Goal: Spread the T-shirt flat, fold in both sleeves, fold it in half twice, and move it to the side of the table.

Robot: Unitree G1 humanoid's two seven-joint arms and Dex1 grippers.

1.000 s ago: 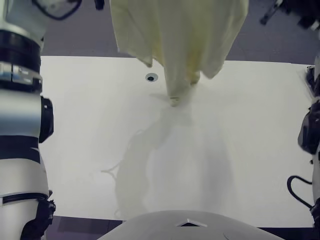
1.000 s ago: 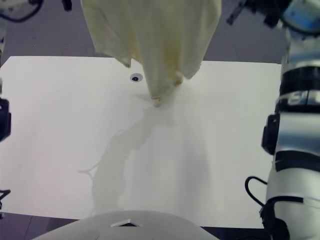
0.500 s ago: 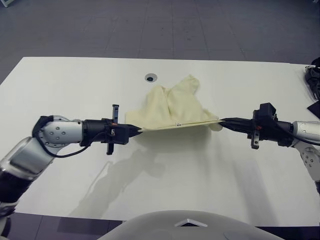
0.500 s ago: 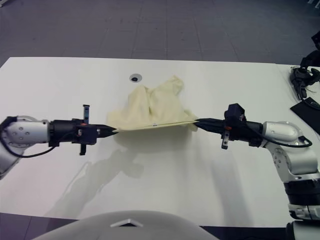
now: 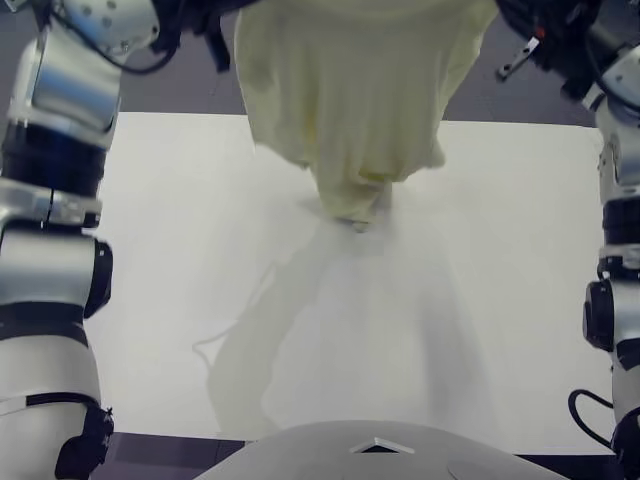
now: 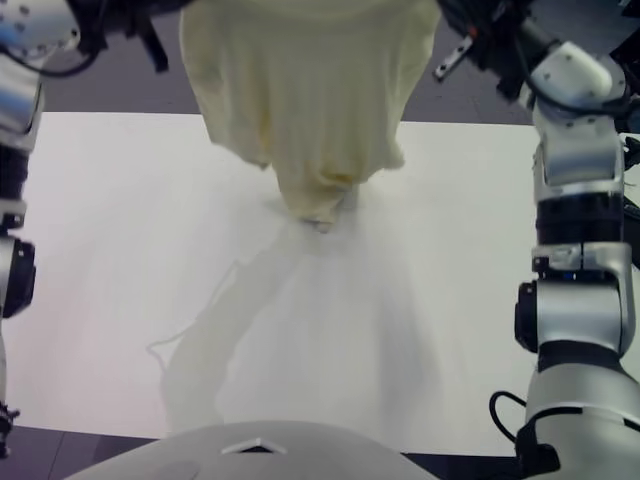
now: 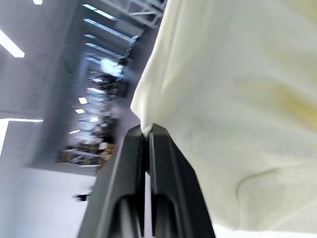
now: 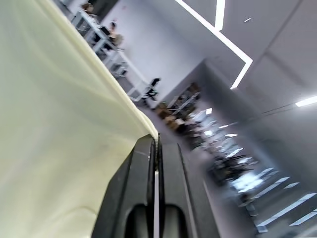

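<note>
Left pincer [image 7: 146, 130] and right pincer [image 8: 156, 141], both held high, each clamp an upper edge of the pale yellow T-shirt [image 5: 350, 100], which hangs down to the white counter [image 5: 500, 300].

One pale yellow T-shirt [image 5: 350, 90], one white table [image 5: 480, 300], two grippers: left gripper [image 7: 147, 130], right gripper [image 8: 156, 141].

White table [image 5: 500, 300], dark floor [image 5: 530, 105] past its far edge. Hanging shirt [image 5: 350, 100] comes down to the tabletop near the far middle; bunched lowest tip looks to touch it, contact unclear. Shirt shadow [image 5: 260, 340] runs toward the near edge.
</note>
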